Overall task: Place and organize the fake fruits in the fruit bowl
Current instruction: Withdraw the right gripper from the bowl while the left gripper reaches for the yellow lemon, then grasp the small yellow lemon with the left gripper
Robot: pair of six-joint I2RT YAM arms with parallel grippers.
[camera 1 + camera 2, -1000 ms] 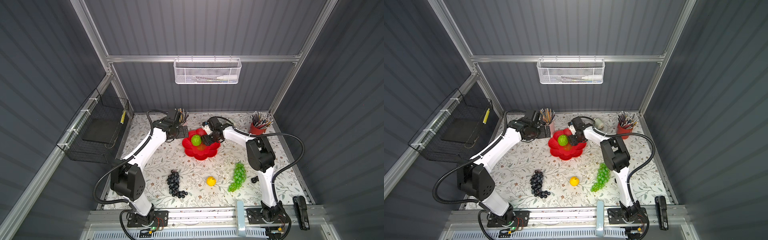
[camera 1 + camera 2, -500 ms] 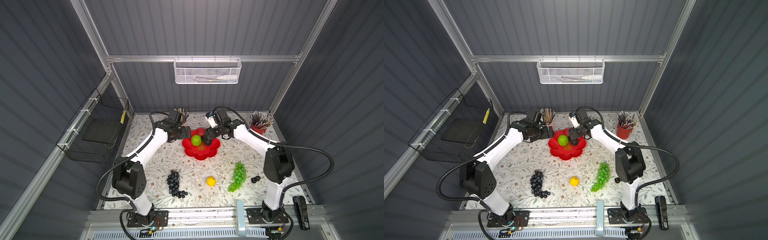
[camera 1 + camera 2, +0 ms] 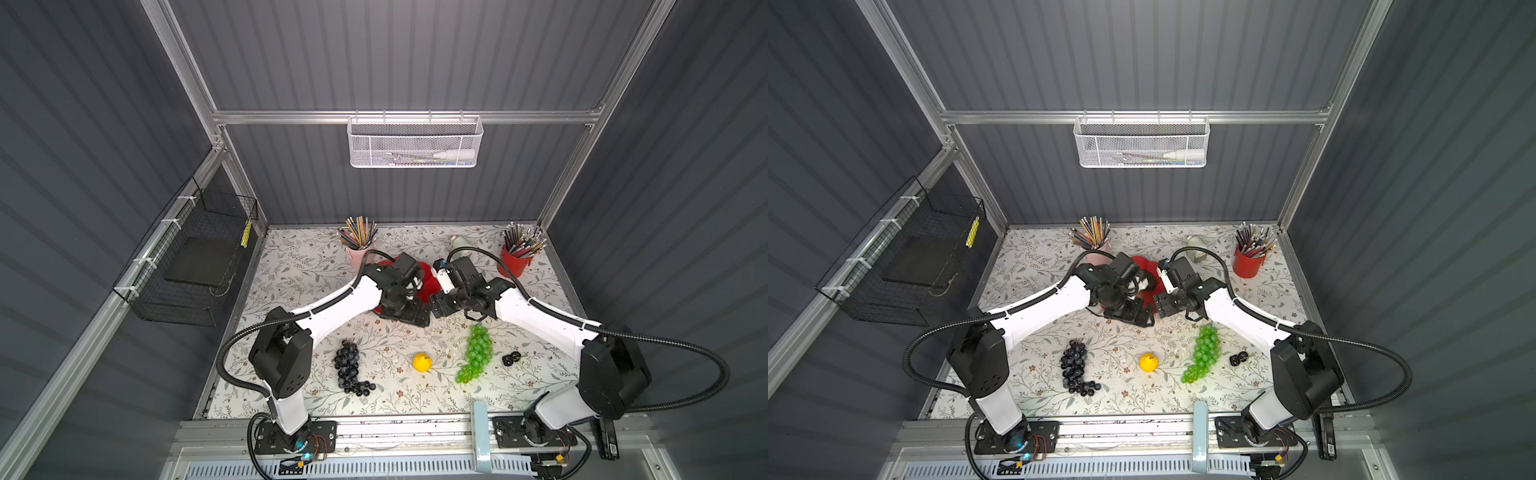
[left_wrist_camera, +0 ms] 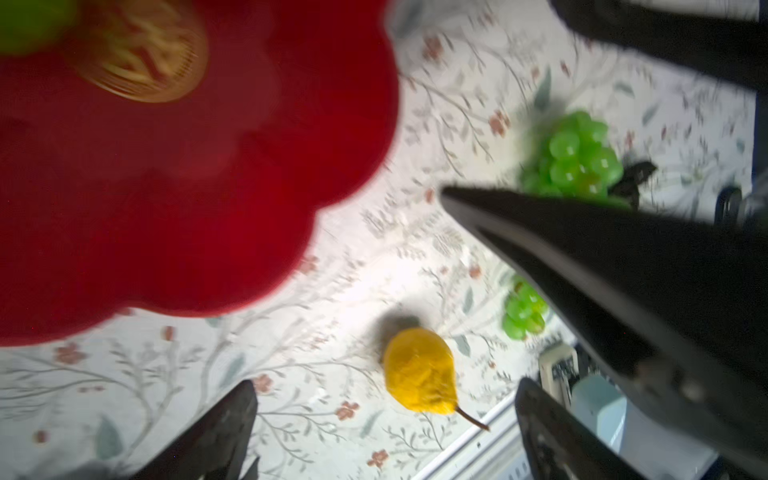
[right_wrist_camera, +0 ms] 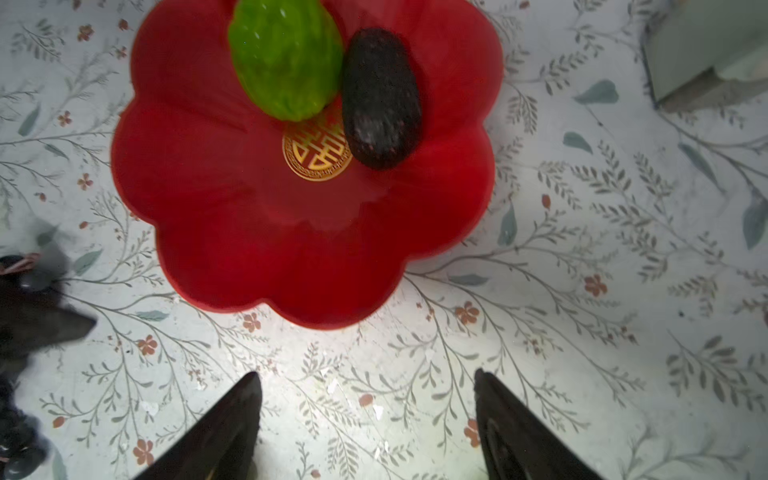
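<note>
Both arms are crowded over the middle of the floral-patterned table (image 3: pixel 291 291), grippers almost nose to nose above the near rim of the shallow glossy red flower-shaped plastic bowl (image 5: pixel 249 216). The bowl sits toward the back, between a pink pencil cup (image 3: pixel 358 255) and a red pencil cup (image 3: pixel 513 264), and in both top views the arms hide most of it. The right wrist view gives the clean look: the ridged bright green ball (image 5: pixel 286 58) and the black bumpy oval (image 5: pixel 380 99) lie inside the bowl, touching side by side at the edge of its gold round centre. The right gripper (image 5: pixel 365 374) hangs over bare tablecloth just outside the petalled rim, jaws spread wide, nothing between them. The left gripper (image 4: pixel 384 384) is spread wide too and carries nothing, though its own view is blurred. On the table's near half, three fruits are not yet in the bowl: the dark purple grape bunch (image 3: pixel 349 370) on the left, the small yellow pear-shaped fruit (image 3: pixel 422 362) in the middle, and the green grape bunch (image 3: pixel 478 359) on the right. A small black object (image 3: pixel 511 358) lies just beside the green grape bunch
</note>
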